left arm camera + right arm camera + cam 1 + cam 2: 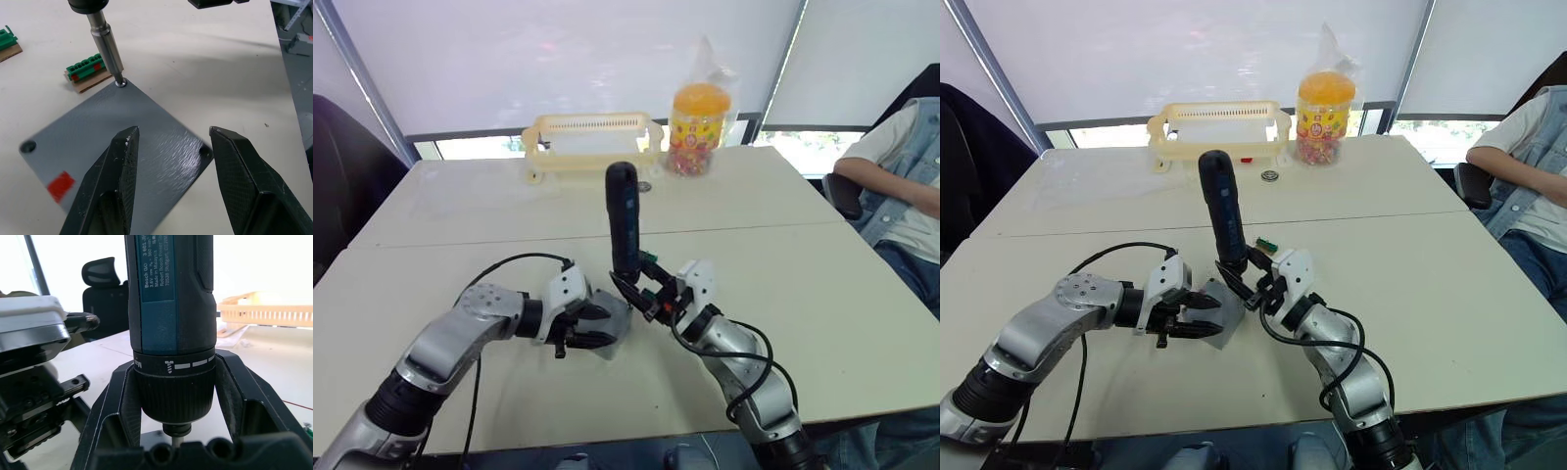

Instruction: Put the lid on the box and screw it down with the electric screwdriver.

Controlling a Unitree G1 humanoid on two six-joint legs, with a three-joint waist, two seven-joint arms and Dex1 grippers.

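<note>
Head view: your lid (612, 328) sits on the desk (822, 294) near the front edge, left claw (592, 328) at its edge; right claw (641, 294) clamps the screwdriver (624, 220) upright. Left wrist: that claw's fingers (122, 166) are part open over the lid, not gripping; bit in one corner screw, two other corner holes look empty; the box below is hidden. Right wrist: screwdriver gripped firm; I'd say screwing is barely begun.

electric screwdriver (171, 308) between right gripper's fingers (117, 406)
</note>
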